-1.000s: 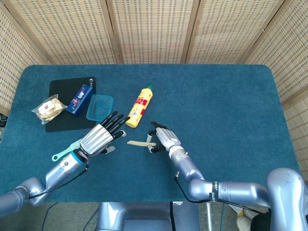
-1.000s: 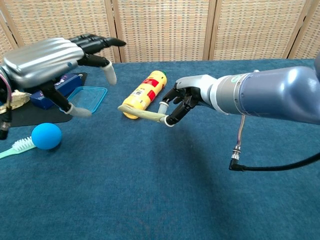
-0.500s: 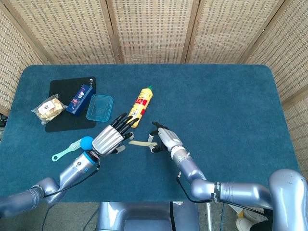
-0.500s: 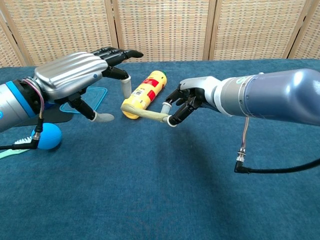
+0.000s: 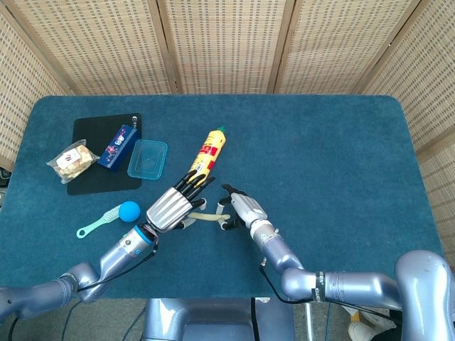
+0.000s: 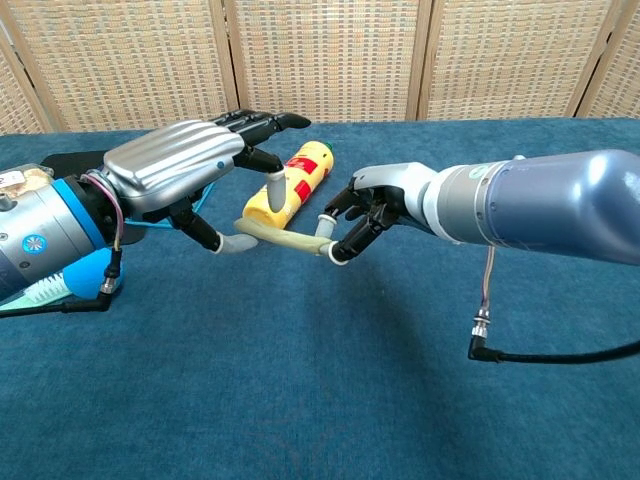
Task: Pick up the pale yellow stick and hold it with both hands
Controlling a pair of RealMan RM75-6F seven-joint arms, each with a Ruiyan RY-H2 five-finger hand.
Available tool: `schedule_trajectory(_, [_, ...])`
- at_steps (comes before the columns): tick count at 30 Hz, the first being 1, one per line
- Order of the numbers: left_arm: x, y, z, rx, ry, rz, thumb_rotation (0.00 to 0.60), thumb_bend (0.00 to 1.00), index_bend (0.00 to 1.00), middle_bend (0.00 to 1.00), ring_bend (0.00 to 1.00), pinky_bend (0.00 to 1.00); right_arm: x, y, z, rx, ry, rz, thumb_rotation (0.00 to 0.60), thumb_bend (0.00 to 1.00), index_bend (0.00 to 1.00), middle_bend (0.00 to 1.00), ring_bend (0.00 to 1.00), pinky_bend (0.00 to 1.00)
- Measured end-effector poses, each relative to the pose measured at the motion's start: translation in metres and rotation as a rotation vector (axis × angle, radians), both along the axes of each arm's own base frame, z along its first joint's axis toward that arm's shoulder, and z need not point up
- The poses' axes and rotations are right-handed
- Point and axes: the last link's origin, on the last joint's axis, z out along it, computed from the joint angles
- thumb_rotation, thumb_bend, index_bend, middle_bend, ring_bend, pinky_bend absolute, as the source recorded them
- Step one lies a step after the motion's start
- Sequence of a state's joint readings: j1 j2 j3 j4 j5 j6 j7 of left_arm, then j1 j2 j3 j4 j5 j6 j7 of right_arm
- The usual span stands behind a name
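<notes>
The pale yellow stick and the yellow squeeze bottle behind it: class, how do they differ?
The pale yellow stick is thin, plain and held off the table in the right hand; the yellow squeeze bottle is thick, red-labelled, green-capped and lies untouched on the blue table. Both are elongated and yellowish.

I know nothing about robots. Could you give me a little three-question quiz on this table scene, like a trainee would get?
1. True or false: the right hand pinches one end of the pale yellow stick.
2. The left hand is: A) flat on the black mat, B) reaching, fingers spread, at the stick's free end, C) holding the blue ball.
3. Which object lies just behind the stick in the chest view?

Key: 1 true; 2 B; 3 the yellow bottle.
</notes>
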State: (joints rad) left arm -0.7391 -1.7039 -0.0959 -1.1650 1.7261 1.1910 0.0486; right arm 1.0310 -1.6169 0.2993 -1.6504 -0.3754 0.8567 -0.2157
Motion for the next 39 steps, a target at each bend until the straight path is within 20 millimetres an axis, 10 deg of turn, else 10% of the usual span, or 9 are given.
schedule_trajectory(39, [0.003, -0.006, -0.01, -0.024, -0.014, 0.012, 0.6, 0.4, 0.63, 0.0, 0.0, 0.0, -0.012, 0.001, 0.003, 0.0, 0.005, -0.011, 0.6, 0.65, 0.72, 0.09, 0.0, 0.0])
